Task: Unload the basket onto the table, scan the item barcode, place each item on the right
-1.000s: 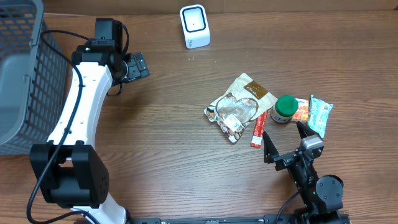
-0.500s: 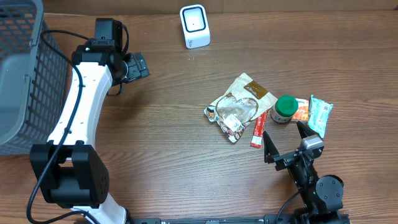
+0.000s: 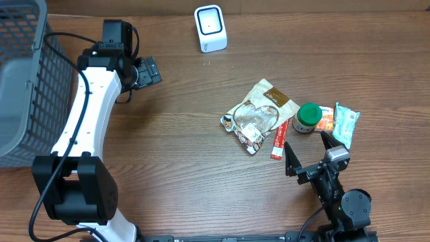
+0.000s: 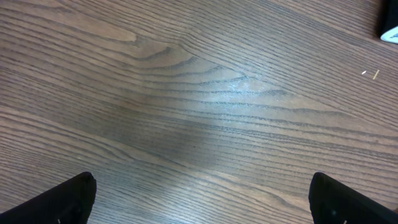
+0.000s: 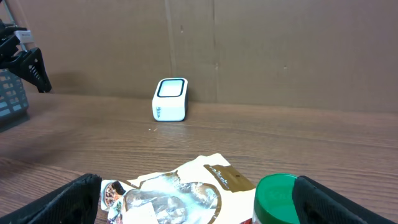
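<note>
A white barcode scanner (image 3: pixel 210 27) stands at the table's far edge; the right wrist view shows the scanner (image 5: pixel 170 99) against the cardboard wall. Several items lie right of centre: a tan snack pouch (image 3: pixel 259 113), a red stick packet (image 3: pixel 278 140), a green-lidded jar (image 3: pixel 308 117), an orange packet (image 3: pixel 326 118) and a teal packet (image 3: pixel 345 123). My right gripper (image 3: pixel 308 149) hovers open just in front of these items, with the pouch (image 5: pixel 186 190) and jar lid (image 5: pixel 280 198) between its fingers' line of sight. My left gripper (image 3: pixel 149 70) is open over bare wood at far left.
A grey mesh basket (image 3: pixel 21 81) sits at the left edge. Brown cardboard walls the far side of the table (image 3: pixel 168 154). The left wrist view holds only wood grain (image 4: pixel 205 118) and a dark corner of something at top right (image 4: pixel 389 28).
</note>
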